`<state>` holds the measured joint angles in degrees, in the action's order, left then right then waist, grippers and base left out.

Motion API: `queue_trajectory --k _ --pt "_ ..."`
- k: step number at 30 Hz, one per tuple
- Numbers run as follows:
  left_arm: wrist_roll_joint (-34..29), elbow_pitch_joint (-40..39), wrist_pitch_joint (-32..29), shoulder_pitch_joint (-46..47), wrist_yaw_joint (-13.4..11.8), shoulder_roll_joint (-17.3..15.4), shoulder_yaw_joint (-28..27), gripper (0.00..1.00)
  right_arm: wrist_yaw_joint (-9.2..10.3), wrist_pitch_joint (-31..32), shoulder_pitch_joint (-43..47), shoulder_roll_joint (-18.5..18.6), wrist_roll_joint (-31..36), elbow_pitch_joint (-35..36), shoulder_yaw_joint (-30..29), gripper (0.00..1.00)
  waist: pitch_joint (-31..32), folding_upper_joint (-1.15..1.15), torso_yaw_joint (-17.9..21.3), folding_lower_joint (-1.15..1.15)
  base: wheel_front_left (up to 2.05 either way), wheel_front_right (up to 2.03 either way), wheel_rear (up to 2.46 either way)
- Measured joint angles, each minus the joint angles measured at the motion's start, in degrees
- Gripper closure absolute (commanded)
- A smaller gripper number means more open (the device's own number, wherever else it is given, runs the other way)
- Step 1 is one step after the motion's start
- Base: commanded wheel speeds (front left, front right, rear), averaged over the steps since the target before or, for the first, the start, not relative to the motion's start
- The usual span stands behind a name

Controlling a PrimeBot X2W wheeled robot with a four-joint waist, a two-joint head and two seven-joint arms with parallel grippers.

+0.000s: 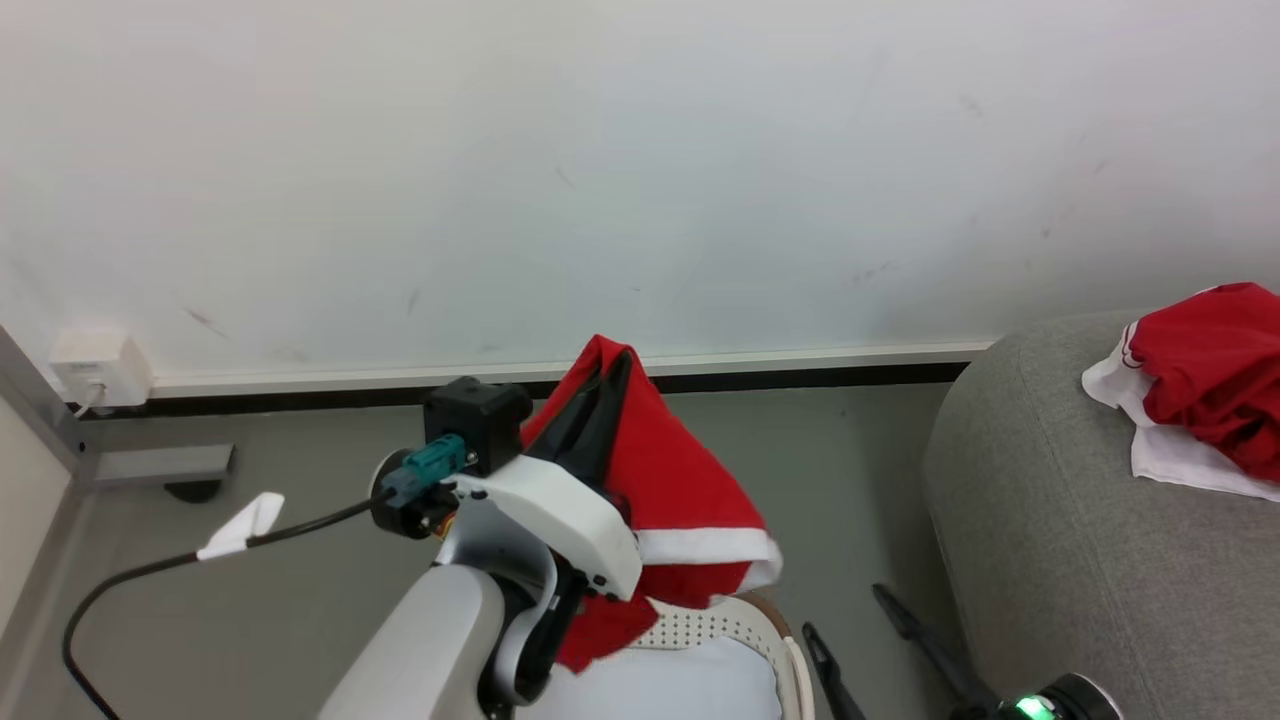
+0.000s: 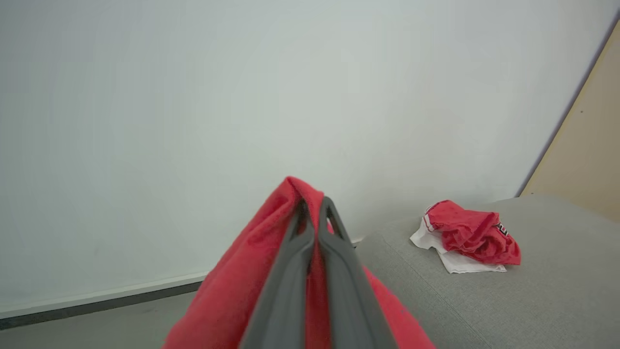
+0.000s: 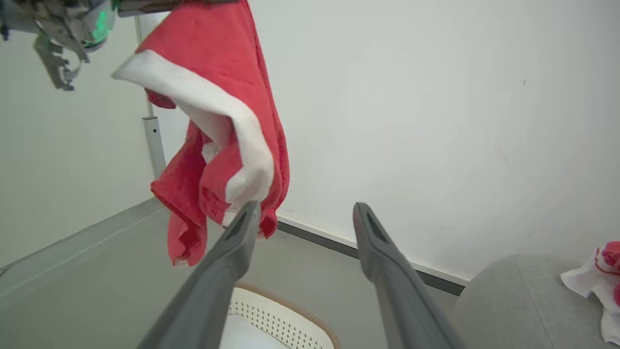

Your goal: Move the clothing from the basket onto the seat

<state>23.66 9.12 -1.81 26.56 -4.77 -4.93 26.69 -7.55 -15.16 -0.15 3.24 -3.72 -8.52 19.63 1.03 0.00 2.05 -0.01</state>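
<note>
My left gripper [image 1: 610, 368] is shut on a red garment with white trim [image 1: 680, 480], held up in the air above the basket [image 1: 745, 622]. In the left wrist view the closed fingers [image 2: 334, 252] pinch the red garment [image 2: 232, 291] at its top fold. It hangs clear of the basket [image 3: 290, 321] in the right wrist view, where the garment [image 3: 218, 121] dangles at upper left. My right gripper [image 3: 306, 207] is open and holds nothing, low beside the basket and the seat [image 1: 1050, 520]. A red jersey with white trim [image 1: 1210, 380] lies crumpled on the seat [image 2: 484, 300].
A pale cushion pad [image 1: 665, 690] lies inside the basket. A white wall runs behind, with a socket box [image 1: 100, 365] at the left and a black cable [image 1: 200, 550] hanging from my left wrist above the grey floor. A grey post foot [image 1: 150, 465] stands at the left wall.
</note>
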Motion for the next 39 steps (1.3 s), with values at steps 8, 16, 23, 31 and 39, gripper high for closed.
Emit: queue_trajectory --k 8,16,23,31,39 --pt "0.1 -5.4 -1.8 -0.2 -0.9 -0.3 0.5 1.0 0.0 0.0 0.0 1.5 5.6 6.7 6.1 0.0 0.5 0.0 0.2 0.01 0.0 0.0 0.0" --pt "0.1 -7.1 -2.7 -0.8 -1.3 0.0 1.9 1.0 0.0 0.0 -0.2 1.0 7.6 9.7 6.2 0.0 0.8 0.0 -0.2 0.01 0.0 0.0 0.0" --pt "0.1 -7.1 -3.1 -0.7 -1.4 -0.1 2.3 1.0 0.0 0.0 -2.0 2.1 9.2 7.5 6.2 0.0 0.6 0.0 -0.2 0.01 0.0 0.0 0.0" --pt "0.6 -7.5 -3.7 -0.7 -1.0 -0.2 3.8 1.0 0.0 0.0 -8.8 2.3 9.9 0.0 7.4 0.0 0.5 0.0 -0.8 0.02 0.0 0.0 0.0" --pt "2.6 -8.0 -4.7 -1.0 0.2 0.6 6.6 1.0 0.0 0.0 -18.1 0.0 3.9 -13.2 6.3 0.0 0.2 0.0 -2.1 0.01 0.0 0.0 0.0"
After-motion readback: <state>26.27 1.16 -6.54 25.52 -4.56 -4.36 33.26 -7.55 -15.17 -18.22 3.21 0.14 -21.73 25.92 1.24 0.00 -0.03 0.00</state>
